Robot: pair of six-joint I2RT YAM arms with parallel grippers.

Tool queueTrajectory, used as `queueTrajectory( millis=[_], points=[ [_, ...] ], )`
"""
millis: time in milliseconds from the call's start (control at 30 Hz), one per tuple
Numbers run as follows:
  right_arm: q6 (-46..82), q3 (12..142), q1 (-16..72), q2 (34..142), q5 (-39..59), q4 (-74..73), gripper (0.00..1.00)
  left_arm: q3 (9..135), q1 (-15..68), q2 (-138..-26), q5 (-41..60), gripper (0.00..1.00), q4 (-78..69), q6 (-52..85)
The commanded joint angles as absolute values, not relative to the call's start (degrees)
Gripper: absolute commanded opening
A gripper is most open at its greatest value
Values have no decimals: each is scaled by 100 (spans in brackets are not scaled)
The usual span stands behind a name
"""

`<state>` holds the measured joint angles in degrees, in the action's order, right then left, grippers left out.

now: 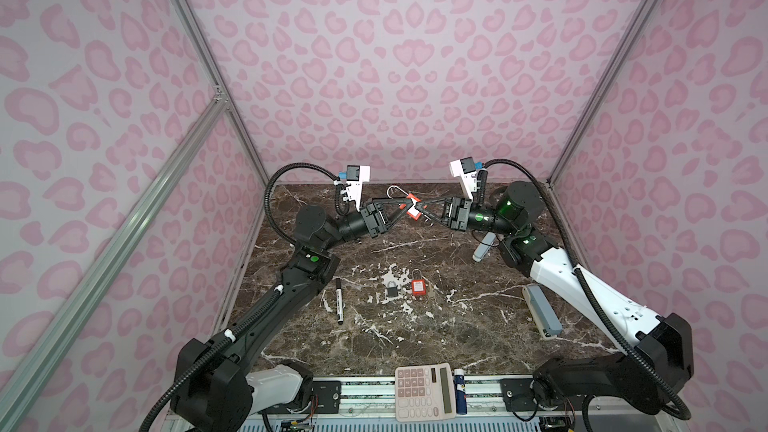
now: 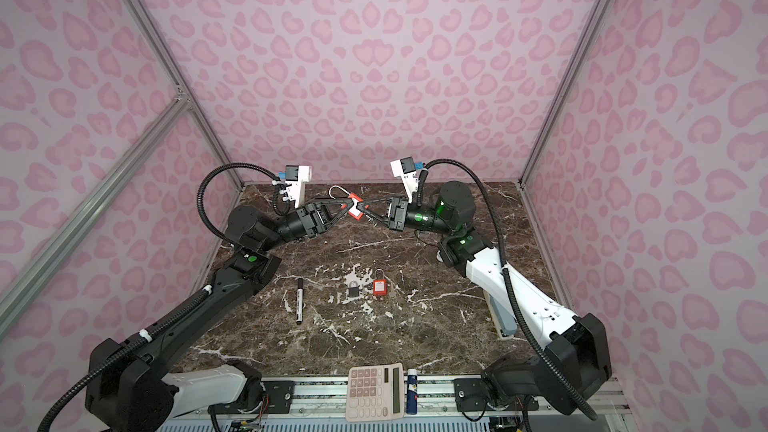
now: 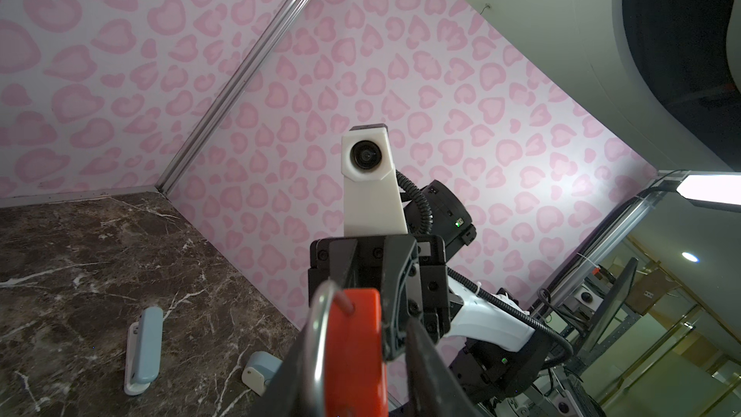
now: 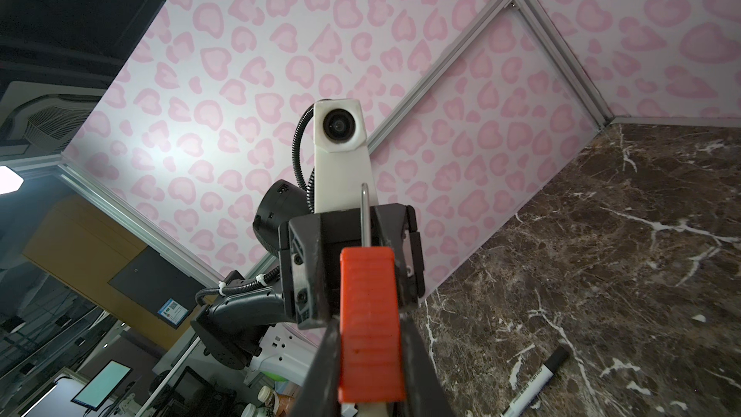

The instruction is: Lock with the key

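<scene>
Right gripper [image 4: 371, 338]: fingers pinched tight on ribbed red lock [image 4: 371, 314]. Left gripper [image 3: 361, 375]: fingers narrow about same lock, contact unclear. Lock held aloft over far middle of table [image 1: 415, 326], silver shackle [image 1: 394, 193] open. White label [image 1: 413, 214] too small to read.

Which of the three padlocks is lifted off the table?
The red padlock at the back, in the air between the left gripper and right gripper. The grey padlock and the other red padlock lie on the table.
</scene>
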<state>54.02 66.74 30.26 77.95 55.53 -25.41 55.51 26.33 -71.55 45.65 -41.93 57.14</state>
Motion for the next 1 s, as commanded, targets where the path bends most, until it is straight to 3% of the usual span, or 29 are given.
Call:
queueTrajectory(
  millis=[0, 167, 333, 467, 967],
  points=[
    [5399, 6645, 3042, 7835, 5554, -2794, 10, 5630, 2637, -7178, 4610, 29, -4430, 5720],
    [5300, 6664, 3061, 7840, 5526, -2677, 13, 5636, 2639, -7181, 4613, 15, -4421, 5727],
    [5095, 6667, 3051, 7753, 5449, -2438, 36, 5634, 2636, -7163, 4593, 6, -4412, 5724],
    [5036, 6617, 2969, 7644, 5483, -2344, 45, 5625, 2616, -7106, 4557, 4, -4412, 5715],
    [4818, 6234, 2822, 7288, 5416, -1944, 52, 5634, 2557, -7058, 4552, 4, -4403, 5748]
  ],
)
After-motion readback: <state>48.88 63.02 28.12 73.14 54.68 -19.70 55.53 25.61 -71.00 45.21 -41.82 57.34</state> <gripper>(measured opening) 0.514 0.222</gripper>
